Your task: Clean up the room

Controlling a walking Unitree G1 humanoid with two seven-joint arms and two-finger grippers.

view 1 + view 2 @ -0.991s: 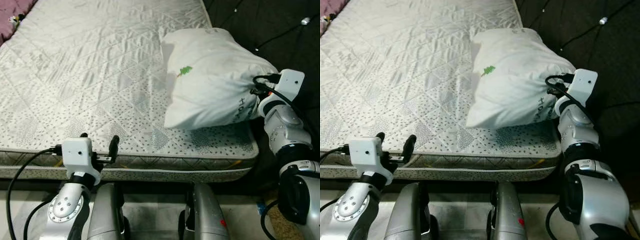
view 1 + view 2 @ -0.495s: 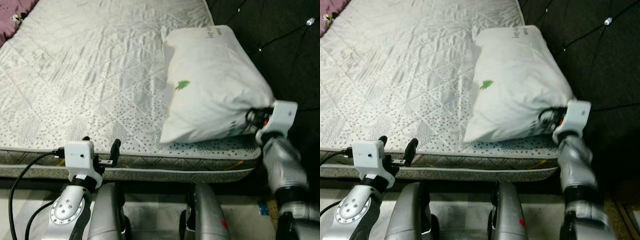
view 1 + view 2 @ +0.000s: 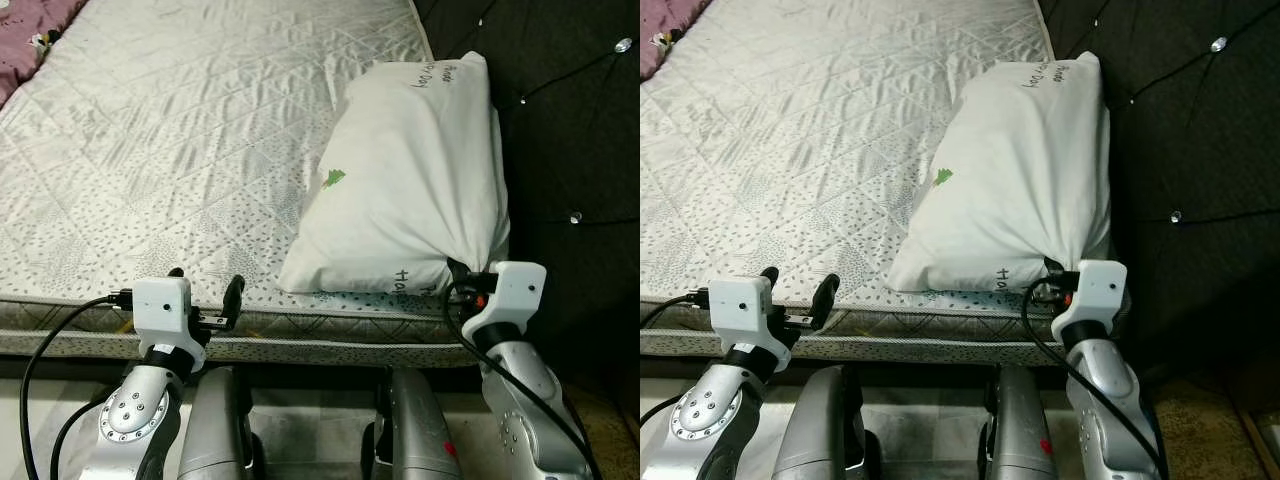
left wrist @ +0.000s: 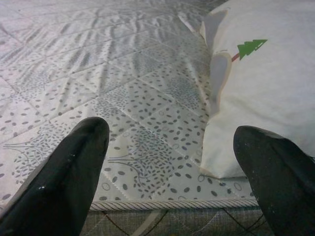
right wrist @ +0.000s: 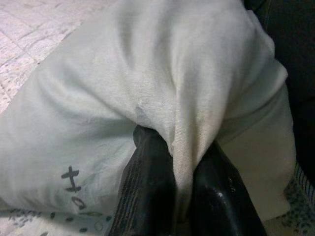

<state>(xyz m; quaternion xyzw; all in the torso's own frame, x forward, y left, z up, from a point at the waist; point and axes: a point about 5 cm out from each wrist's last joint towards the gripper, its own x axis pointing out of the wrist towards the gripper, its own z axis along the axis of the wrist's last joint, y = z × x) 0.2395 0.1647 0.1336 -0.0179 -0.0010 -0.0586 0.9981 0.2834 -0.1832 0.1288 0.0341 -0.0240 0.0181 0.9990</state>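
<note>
A white pillow (image 3: 410,190) with a small green tree print and black lettering lies on the quilted mattress (image 3: 180,150), along its right side against the dark headboard (image 3: 570,130). My right gripper (image 3: 465,283) is shut on the pillow's near corner, at the mattress's front right edge. In the right wrist view the two black fingers (image 5: 147,196) pinch a fold of the pillow fabric (image 5: 187,98). My left gripper (image 3: 205,295) hovers open at the mattress's front edge, left of the pillow, holding nothing. In the left wrist view its spread fingers (image 4: 64,172) frame the mattress (image 4: 123,98) and pillow (image 4: 261,88).
The dark tufted headboard runs along the right of the bed. A purple patterned cloth (image 3: 30,25) lies at the far left corner. Below the mattress edge, pale floor (image 3: 310,410) shows between my legs. Most of the mattress's left and middle is bare quilting.
My right gripper has pulled the pillow's held corner down toward the mattress's front edge, turning the pillow lengthwise along the headboard. The left gripper has stayed in place.
</note>
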